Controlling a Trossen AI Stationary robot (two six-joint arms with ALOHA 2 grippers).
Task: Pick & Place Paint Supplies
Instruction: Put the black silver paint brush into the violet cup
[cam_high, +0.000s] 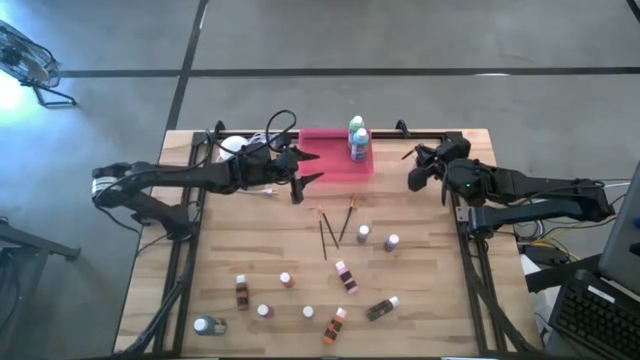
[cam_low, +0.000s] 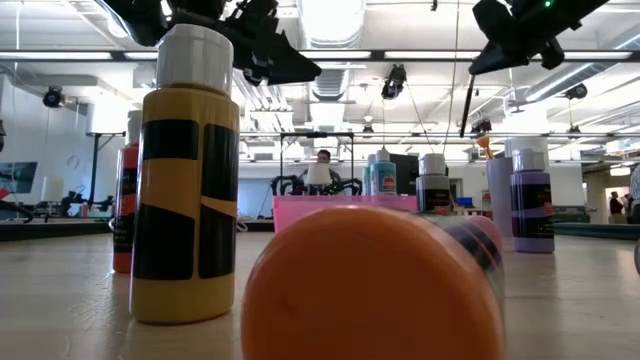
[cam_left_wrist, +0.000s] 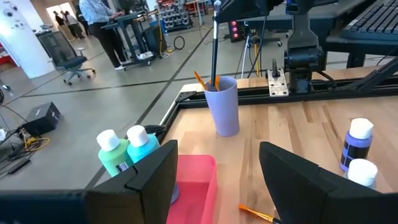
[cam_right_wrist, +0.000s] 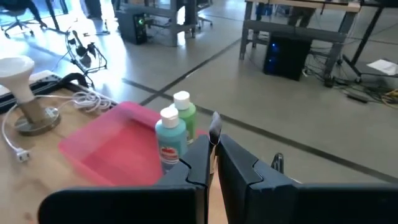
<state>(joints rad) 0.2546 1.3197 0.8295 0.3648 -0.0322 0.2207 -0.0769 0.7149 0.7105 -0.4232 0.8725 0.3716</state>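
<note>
Paint supplies are spread across your table (cam_high: 420, 330): small white-capped bottles (cam_high: 287, 280) scattered along the near half, thin dark-handled paintbrushes (cam_high: 323, 238) lying crossed mid-table. Starting left, your left hand (cam_high: 308, 168) hovers at the pink tray's (cam_high: 325, 165) edge with its fingers apart and nothing between them, likely ready for another pick. Inside the tray, the green bottle (cam_right_wrist: 186, 114) and blue bottle (cam_right_wrist: 169, 137) stand upright, touching, evidently already placed. Over on the right, your right hand (cam_right_wrist: 213, 160) is clamped on a paintbrush (cam_right_wrist: 215, 127), bristles up, over the purple cup, probably lowering it in.
</note>
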